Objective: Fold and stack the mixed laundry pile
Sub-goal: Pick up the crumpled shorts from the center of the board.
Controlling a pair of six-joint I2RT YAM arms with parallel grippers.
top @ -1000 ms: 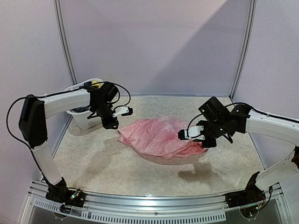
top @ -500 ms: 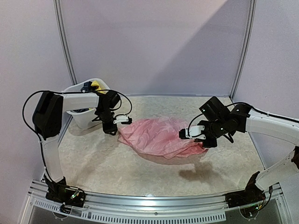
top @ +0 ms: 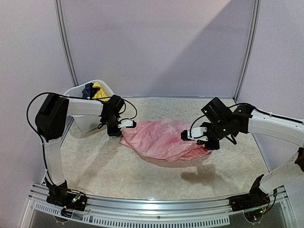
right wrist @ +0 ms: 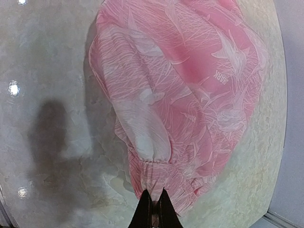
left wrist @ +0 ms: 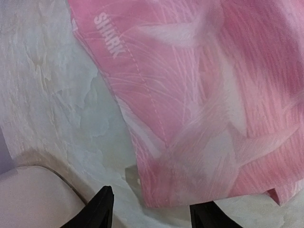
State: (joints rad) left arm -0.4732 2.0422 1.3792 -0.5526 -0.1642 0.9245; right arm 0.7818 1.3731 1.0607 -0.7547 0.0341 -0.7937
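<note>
Left gripper [left wrist: 152, 204], fingers parted and empty, is down at the edge of the pink piece [left wrist: 199, 104] bearing SHARK lettering [left wrist: 107, 35], while the right gripper [right wrist: 153, 202] pinches its gathered hem.

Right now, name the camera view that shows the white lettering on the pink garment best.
The left wrist view: the white lettering is close and sharp near the edge of the pink garment. The right wrist view shows it small and sideways; the top view is too distant.
</note>
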